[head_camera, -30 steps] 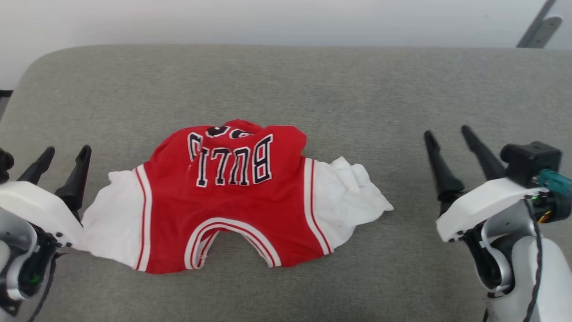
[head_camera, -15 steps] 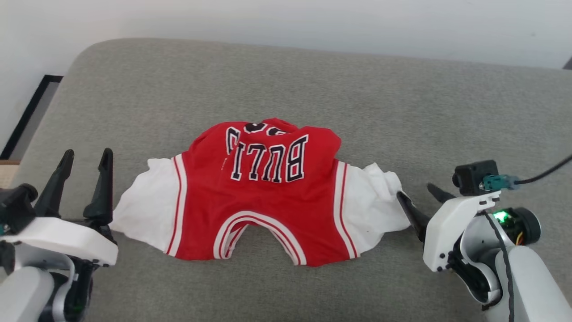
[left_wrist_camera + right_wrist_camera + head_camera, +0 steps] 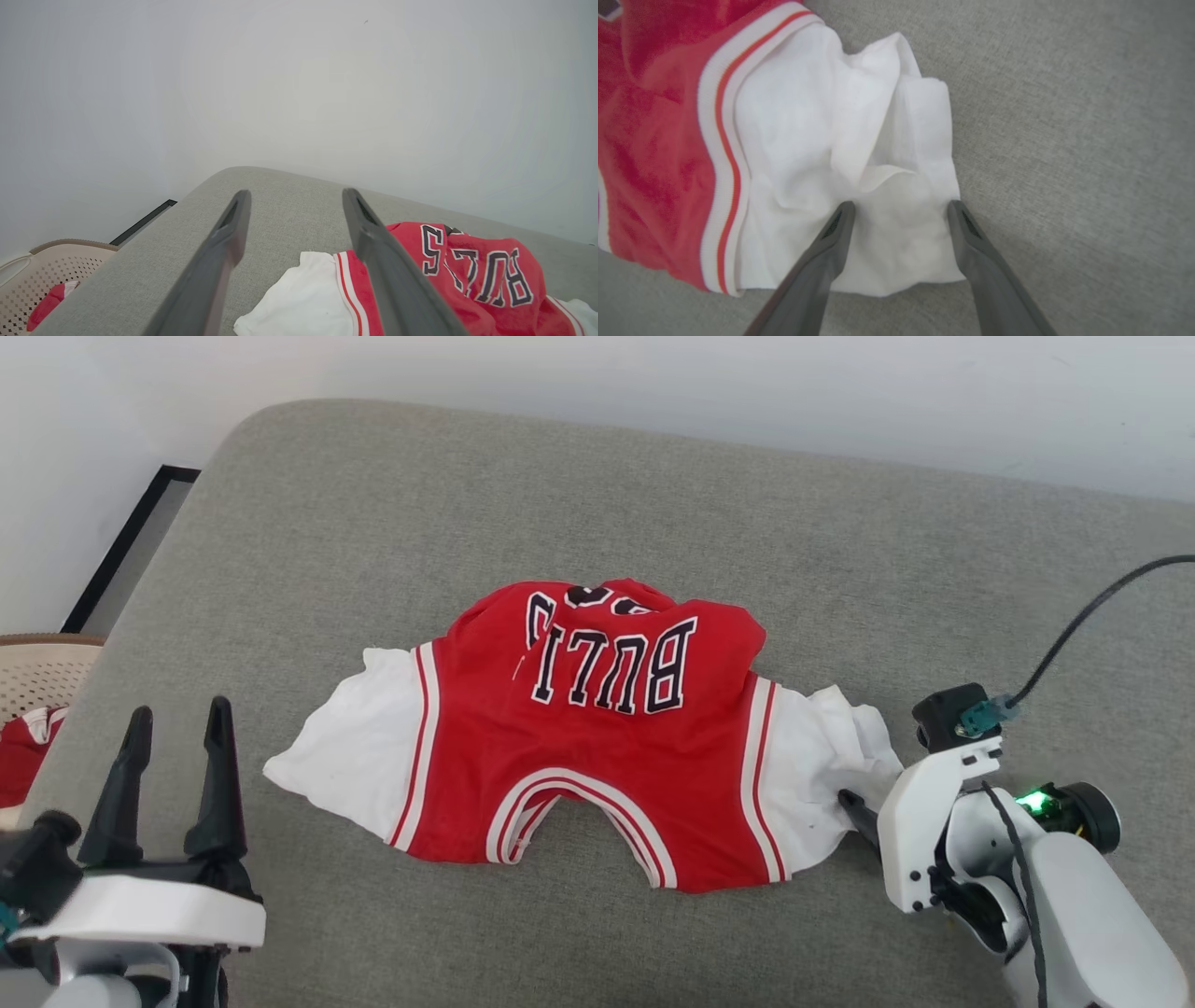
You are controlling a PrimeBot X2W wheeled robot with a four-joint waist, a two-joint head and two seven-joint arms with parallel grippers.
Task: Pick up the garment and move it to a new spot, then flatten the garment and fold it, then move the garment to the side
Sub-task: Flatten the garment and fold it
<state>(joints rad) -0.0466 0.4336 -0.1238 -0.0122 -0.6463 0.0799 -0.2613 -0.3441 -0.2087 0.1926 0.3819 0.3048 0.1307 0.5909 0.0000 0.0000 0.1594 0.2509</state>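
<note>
The right claw [image 3: 900, 205] stands with its jaws spread wide and nothing gripped. Its two fingertips straddle the outer edge of a crumpled white sleeve [image 3: 784, 140], and whether they press the cloth cannot be told. The left claw [image 3: 179, 709] is equally wide and empty, raised near the opposite sleeve and clear of it. The shirt [image 3: 597, 747] lies near the middle of the grey cushion [image 3: 373, 523], collar toward the robot, its lettering upside down from that side and its far part humped and partly turned over. Assessment: the shirt is light, limp and without stiffness, so it will sag and swing from any single hold. The smooth jersey cloth may slide between narrow fingers, but it is not fragile. Recommended holds are the two shoulders at the striped trim [image 3: 422, 737], where the layers are thickest, taken by both claws together. A pinch on loose sleeve cloth risks lifting one layer only.
</note>
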